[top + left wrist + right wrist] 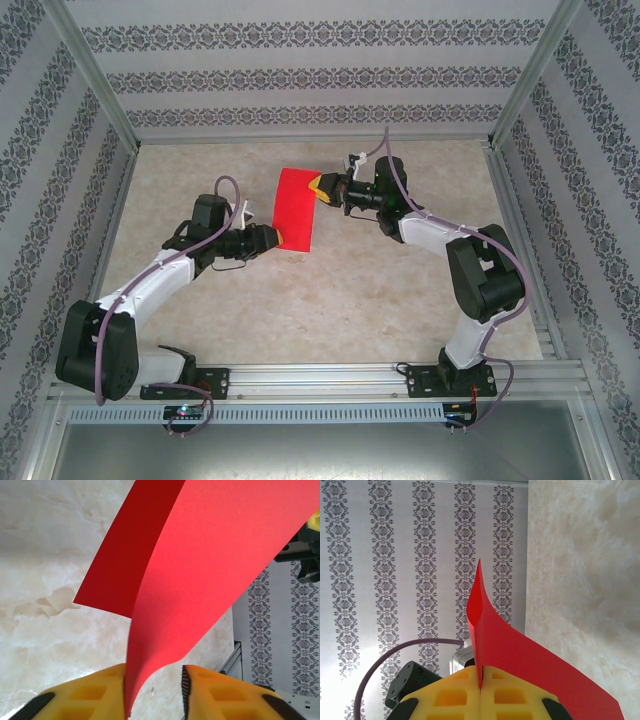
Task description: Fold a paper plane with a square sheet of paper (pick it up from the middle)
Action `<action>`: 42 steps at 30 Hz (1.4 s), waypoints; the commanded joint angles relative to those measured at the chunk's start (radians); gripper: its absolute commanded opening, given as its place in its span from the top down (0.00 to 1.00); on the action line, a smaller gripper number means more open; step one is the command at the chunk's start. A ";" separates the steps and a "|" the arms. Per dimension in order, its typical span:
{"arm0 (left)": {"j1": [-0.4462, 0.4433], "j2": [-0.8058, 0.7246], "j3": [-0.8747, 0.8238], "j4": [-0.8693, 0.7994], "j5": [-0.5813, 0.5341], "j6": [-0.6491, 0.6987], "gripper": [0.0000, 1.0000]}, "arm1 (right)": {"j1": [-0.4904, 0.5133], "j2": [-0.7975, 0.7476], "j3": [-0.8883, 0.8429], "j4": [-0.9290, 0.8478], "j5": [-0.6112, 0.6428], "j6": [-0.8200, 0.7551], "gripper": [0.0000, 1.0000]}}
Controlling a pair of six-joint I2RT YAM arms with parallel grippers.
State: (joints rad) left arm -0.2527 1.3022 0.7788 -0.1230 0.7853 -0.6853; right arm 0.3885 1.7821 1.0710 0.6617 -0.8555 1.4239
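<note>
Fingers (95, 695) of the left gripper (154, 676), blocky yellow plastic with ribbed inner faces, stand partly apart at the near end of the thin, bright red square sheet of paper (297, 208). The sheet's near edge drops into the gap between the 2 fingers. It lies close against 1 of them, with bare space before the other, so the jaws are not clamped on it. From there the paper rises clear of the pale, marbled beige table (300, 320), bowed along its length rather than flat. In the top view it reads longer than wide, its long axis running near to far, away from the arm bases. At the sheet's far right edge the right gripper (480, 676) has its 2 yellow fingers pressed fully together, pinching the paper. The paper stands up out of the seam between them and curls over. Beyond stands the pale wall with dark ornamental stripes (300, 80).
</note>
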 commanded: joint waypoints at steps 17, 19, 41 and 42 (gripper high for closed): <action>0.012 -0.067 -0.006 -0.187 -0.012 0.027 0.97 | 0.033 0.108 -0.025 -0.015 -0.028 -0.071 1.00; 0.012 -0.073 -0.010 -0.206 -0.018 0.031 0.97 | 0.039 0.132 -0.027 0.008 -0.032 -0.065 1.00; -0.064 0.196 0.043 -0.084 -0.013 0.007 0.96 | 0.015 0.270 0.090 -0.334 -0.029 -0.385 0.89; -0.069 0.213 0.048 -0.077 -0.013 0.003 0.96 | 0.015 0.271 0.102 -0.383 -0.019 -0.422 0.87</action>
State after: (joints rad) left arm -0.3004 1.4799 0.7887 -0.2432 0.7769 -0.6788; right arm 0.4088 2.0468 1.1233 0.4377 -0.8867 1.1648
